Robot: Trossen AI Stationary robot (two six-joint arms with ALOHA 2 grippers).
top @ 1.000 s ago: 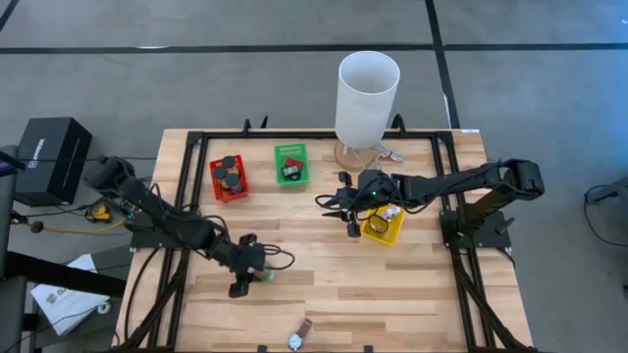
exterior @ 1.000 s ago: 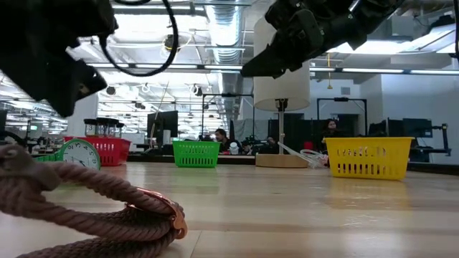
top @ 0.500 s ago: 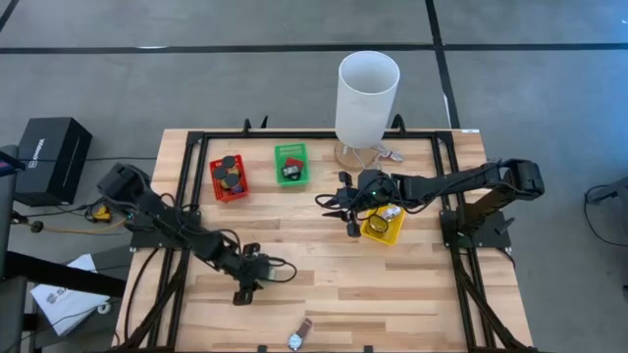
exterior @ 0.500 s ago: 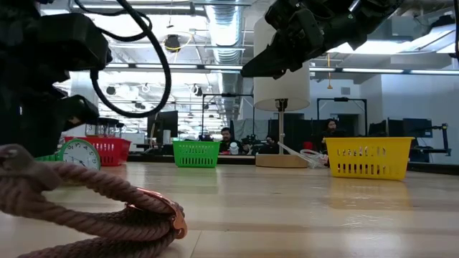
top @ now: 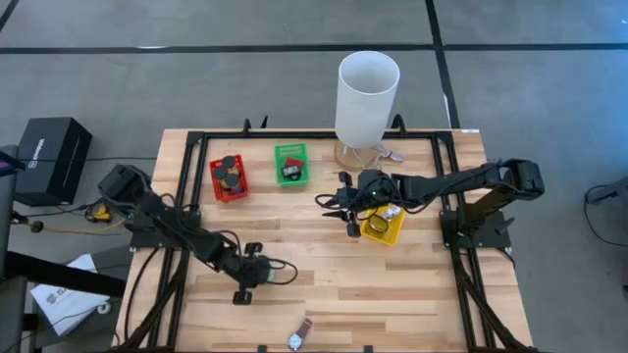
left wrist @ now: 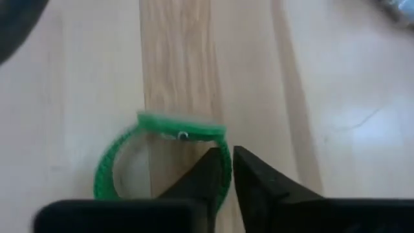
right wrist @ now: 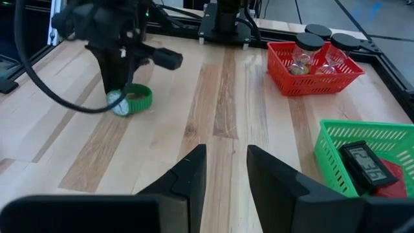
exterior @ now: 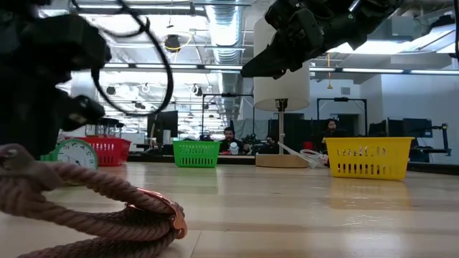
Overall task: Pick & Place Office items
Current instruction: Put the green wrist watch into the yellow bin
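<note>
A green wristwatch [left wrist: 116,175] lies on the wood near the table's left middle; its white face [exterior: 74,154] shows in the low view. My left gripper [left wrist: 226,155] stands over it, pointing down, closing on its band; in the high view the gripper [top: 241,292] hides the watch. My right gripper [right wrist: 226,162] hovers open above the table middle [top: 353,229], beside the yellow bin [top: 383,224]. A second wristwatch [top: 299,336] with a brown woven strap [exterior: 86,208] lies at the near edge. My left gripper is about to pinch one side of the green watch's band [left wrist: 225,169] between its two fingers. The fingers [right wrist: 119,81] come from above, pointing down. The watch [right wrist: 132,100] rests on the table.
A red bin [top: 228,178] with black-lidded jars and a green bin [top: 289,164] holding a black block and a red one stand toward the far edge. The tall white cylinder [top: 368,93] stands at the far edge. A black frame [top: 196,137] borders the table.
My left arm has moved a little toward the near edge and come down over the green watch, which showed beside the gripper a second ago and is now covered in the high view.
</note>
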